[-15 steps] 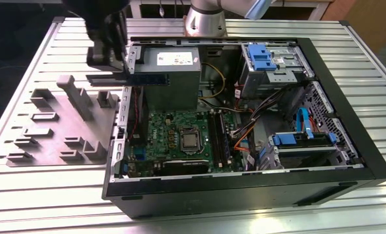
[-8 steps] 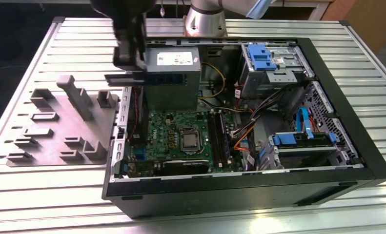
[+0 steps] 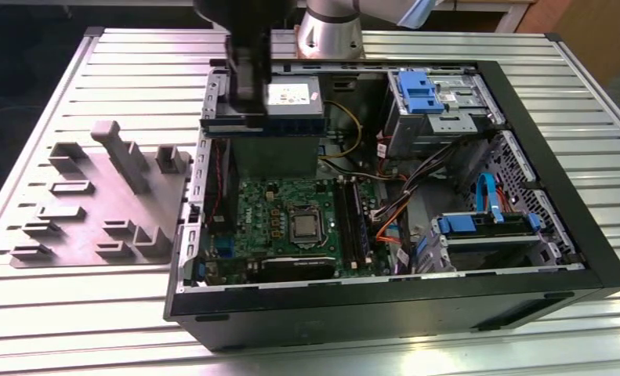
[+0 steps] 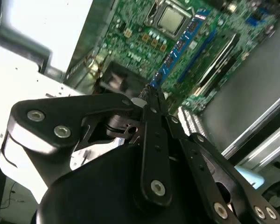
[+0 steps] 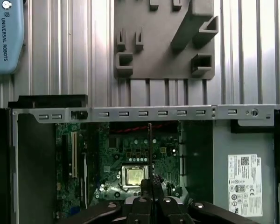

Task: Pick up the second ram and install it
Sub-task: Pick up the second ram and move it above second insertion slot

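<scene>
Dark green-black and wafer-thin, the second memory stick [image 5: 150,149] showed edge-on in the first wrist view, a narrow line standing out of the hand [image 5: 150,185], whose fingers were pinched shut near its middle. It hung over the open computer case [image 5: 130,113], above the green circuit board [image 5: 170,154] and close to the square silver processor [image 5: 134,175] (one flat face, with its dark chips, could be made out in the second wrist view). I judged it light and stiff but fragile: a board likely to crack if bent, with chips and contacts that a hard squeeze could harm. A gentle pinch across the faces near the middle, clear of the contact row, seemed the safest hold. The grey holder block [image 3: 100,204] lay on the table [image 3: 59,329] beside the case.
</scene>
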### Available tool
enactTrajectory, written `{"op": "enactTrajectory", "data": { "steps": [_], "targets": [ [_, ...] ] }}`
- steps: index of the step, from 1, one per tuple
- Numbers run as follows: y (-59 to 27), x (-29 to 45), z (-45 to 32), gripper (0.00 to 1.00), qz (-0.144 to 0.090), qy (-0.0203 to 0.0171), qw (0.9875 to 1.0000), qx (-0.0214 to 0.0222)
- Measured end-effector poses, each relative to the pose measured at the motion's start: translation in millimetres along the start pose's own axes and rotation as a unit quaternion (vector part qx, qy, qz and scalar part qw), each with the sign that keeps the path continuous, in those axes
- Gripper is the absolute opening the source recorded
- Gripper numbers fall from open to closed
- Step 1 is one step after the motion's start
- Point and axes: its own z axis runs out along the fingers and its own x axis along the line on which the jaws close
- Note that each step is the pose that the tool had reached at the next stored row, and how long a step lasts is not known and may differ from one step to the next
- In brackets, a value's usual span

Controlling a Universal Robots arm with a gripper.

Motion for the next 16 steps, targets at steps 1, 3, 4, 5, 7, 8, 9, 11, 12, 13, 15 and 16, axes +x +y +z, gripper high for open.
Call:
{"op": "enactTrajectory", "data": {
  "steps": [1, 3, 4, 5, 7, 8, 9, 11, 12, 13, 15, 16],
  "targets": [
    [-3.8, -0.1, 0.0, 0.11, 0.000, 0.0000, 1.0000, 0.0000],
    [-11.2, -0.4, 0.1, 0.11, 0.000, -0.0001, 1.0000, 0.0000],
    [-15.0, -0.5, 0.1, 0.11, 0.000, -0.0001, 1.0000, 0.0000],
    [-18.9, -0.6, 0.1, 0.11, 0.000, -0.0001, 1.0000, 0.0000],
    [-27.3, -0.9, 0.1, 0.11, 0.000, -0.0001, 1.0000, 0.0000],
    [-30.9, -1.0, 0.1, 0.11, 0.000, -0.0001, 1.0000, 0.0000],
    [-34.4, -1.1, 0.1, 0.11, 0.000, -0.0001, 1.0000, 0.0000],
    [-41.1, -1.3, 0.1, 0.11, 0.000, 0.0000, 1.0000, 0.0000],
    [-43.2, -1.4, 0.0, 0.11, 0.000, 0.0000, 1.0000, 0.0000],
    [-43.9, -1.3, 0.0, 0.11, 0.000, 0.0000, 1.0000, -0.0001],
    [-44.0, -1.4, 0.0, 0.11, 0.000, -0.0001, 1.0000, 0.0000],
    [-44.0, -1.4, 0.1, 0.11, 0.000, -0.0001, 1.0000, 0.0000]
  ]
}}
